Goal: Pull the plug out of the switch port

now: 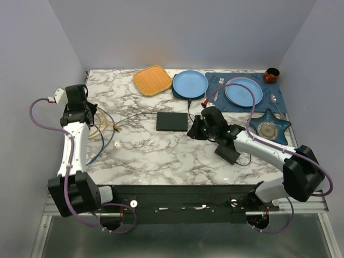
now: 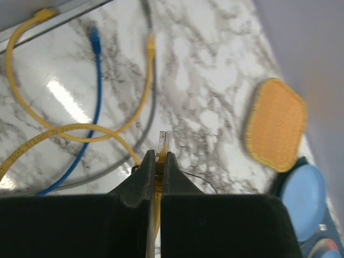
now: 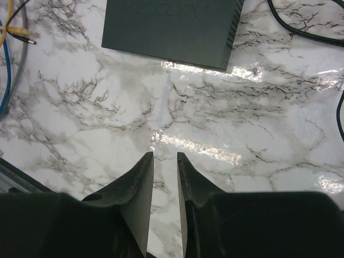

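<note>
- left gripper (image 2: 157, 156) clamped on plug (image 2: 164, 141), holding it well left of switch (image 1: 172, 121): judged already out.
- right gripper (image 3: 165, 158) slightly parted, empty, near switch, probably for bracing.

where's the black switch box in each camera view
top external: switch near the picture's centre.
left wrist: not in it.
right wrist: switch at top centre, beyond the fingertips.
shared landmark: blue cable, in all three.

I'm in a lab test booth. Plain grey walls (image 1: 188, 32) box in a marble-look table (image 1: 161, 156), with a metal rail (image 1: 314, 204) along the frame's bottom.
</note>
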Robot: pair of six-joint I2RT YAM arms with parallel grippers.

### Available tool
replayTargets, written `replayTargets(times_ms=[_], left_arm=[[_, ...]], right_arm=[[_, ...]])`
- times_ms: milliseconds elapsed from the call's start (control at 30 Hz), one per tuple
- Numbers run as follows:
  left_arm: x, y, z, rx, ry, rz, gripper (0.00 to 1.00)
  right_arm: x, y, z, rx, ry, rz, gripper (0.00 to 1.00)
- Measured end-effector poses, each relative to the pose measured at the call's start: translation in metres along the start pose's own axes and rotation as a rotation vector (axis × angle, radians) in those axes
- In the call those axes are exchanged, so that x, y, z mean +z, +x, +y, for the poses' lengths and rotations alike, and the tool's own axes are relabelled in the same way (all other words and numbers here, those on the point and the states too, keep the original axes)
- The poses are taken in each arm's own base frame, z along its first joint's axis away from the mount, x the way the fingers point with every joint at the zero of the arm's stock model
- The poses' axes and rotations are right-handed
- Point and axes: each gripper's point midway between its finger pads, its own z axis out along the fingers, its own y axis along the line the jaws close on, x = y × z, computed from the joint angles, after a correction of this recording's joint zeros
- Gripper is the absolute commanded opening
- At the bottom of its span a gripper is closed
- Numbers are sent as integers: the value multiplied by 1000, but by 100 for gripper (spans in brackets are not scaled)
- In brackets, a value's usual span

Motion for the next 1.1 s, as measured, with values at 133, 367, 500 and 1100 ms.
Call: replayTargets(times_ms=[133, 367, 500, 1100], left_arm=[[56, 37, 57, 34, -216, 121, 79], [74, 62, 90, 95, -336, 224, 99], [57, 56, 61, 133, -245, 192, 99], [5, 251, -18, 367, 212, 510, 60]], right_arm=[[-6, 7, -6, -12, 5, 4, 32], [-17, 2, -10, -48, 11, -34, 33], [-24, -9, -11, -80, 24, -82, 36], [38, -24, -64, 82, 203, 7, 14]])
